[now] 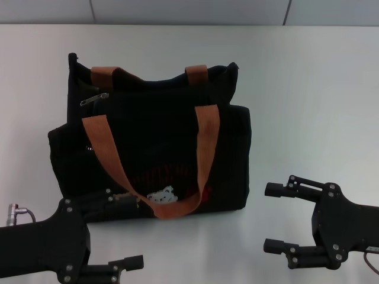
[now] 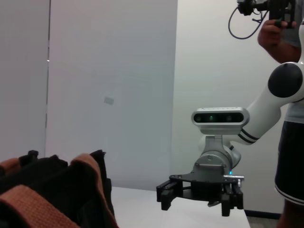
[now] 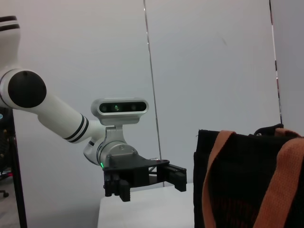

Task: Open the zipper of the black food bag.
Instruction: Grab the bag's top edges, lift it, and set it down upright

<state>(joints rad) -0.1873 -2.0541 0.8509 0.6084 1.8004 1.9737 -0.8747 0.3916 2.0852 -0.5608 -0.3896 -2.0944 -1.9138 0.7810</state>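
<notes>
The black food bag [image 1: 151, 142] stands upright mid-table, one of its two rust-brown handles [image 1: 204, 154] draped over the front. The zipper's silver pull [image 1: 95, 99] lies at the left end of the top rim. My left gripper [image 1: 127, 232] is open, low at the bag's front left corner, with its upper finger [image 1: 112, 199] against the bag's base. To the right of the bag and apart from it, my right gripper [image 1: 273, 218] is open and holds nothing. The left wrist view shows the bag [image 2: 57, 190] and the right gripper [image 2: 199, 199]. The right wrist view shows the bag [image 3: 247, 180] and the left gripper [image 3: 146, 183].
The white table [image 1: 308, 106] spreads around the bag. A small second silver pull [image 1: 90, 148] sits on the bag's front left. A person [image 2: 289, 142] stands beyond the table's right side, holding a device.
</notes>
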